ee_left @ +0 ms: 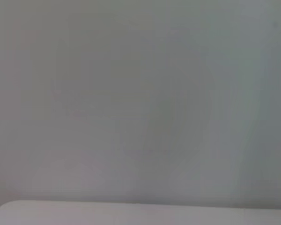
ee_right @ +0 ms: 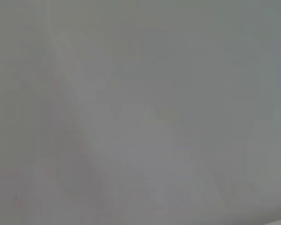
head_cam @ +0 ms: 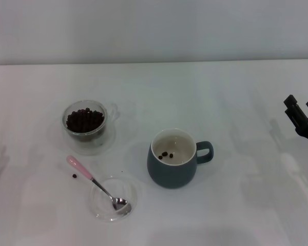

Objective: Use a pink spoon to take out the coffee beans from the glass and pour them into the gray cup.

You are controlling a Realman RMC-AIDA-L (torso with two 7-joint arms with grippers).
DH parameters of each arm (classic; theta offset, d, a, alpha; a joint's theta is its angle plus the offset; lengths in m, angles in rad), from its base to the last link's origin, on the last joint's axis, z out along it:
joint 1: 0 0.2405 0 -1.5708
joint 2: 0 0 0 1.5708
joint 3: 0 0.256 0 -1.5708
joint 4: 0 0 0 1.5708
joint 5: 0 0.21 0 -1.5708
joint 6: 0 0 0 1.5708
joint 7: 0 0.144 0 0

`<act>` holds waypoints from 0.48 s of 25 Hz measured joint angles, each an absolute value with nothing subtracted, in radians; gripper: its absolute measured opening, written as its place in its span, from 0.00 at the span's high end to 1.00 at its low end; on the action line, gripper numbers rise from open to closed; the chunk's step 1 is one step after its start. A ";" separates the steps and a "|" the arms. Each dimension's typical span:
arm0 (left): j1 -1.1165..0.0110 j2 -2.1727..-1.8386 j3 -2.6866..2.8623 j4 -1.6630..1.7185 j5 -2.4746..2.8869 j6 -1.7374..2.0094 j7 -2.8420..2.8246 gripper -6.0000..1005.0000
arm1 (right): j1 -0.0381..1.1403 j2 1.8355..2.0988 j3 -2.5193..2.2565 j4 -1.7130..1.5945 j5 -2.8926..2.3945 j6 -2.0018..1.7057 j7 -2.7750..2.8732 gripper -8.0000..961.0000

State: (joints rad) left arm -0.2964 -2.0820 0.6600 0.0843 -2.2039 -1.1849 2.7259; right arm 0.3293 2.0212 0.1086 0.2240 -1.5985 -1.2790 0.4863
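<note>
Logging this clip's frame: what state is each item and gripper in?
Glass: upright, full of coffee beans.
Gray cup: upright, a few beans inside.
Pink spoon: unheld, bowl in the clear dish.
Loose bean: on table.
Right gripper: far right, holding nothing.

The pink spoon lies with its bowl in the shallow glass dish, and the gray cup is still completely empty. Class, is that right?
Not quite. The head view shows a few coffee beans already inside the gray cup. The rest holds: the pink spoon rests its bowl in the shallow glass dish.
</note>
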 joint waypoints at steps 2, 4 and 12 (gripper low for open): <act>-0.299 -2.083 0.660 0.084 -2.206 -1.184 2.726 0.13 | 0.327 2.020 0.109 0.224 -1.596 -1.295 0.486 0.26; -0.299 -2.084 0.660 0.080 -2.212 -1.185 2.726 0.13 | 0.327 2.019 0.109 0.224 -1.595 -1.318 0.486 0.26; -0.302 -2.085 0.659 0.049 -2.242 -1.193 2.727 0.13 | 0.327 2.017 0.115 0.219 -1.592 -1.355 0.486 0.26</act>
State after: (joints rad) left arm -0.3021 -2.0847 0.6595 0.0485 -2.2417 -1.1927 2.7272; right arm 0.3266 2.0172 0.1153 0.2188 -1.5918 -1.3550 0.4857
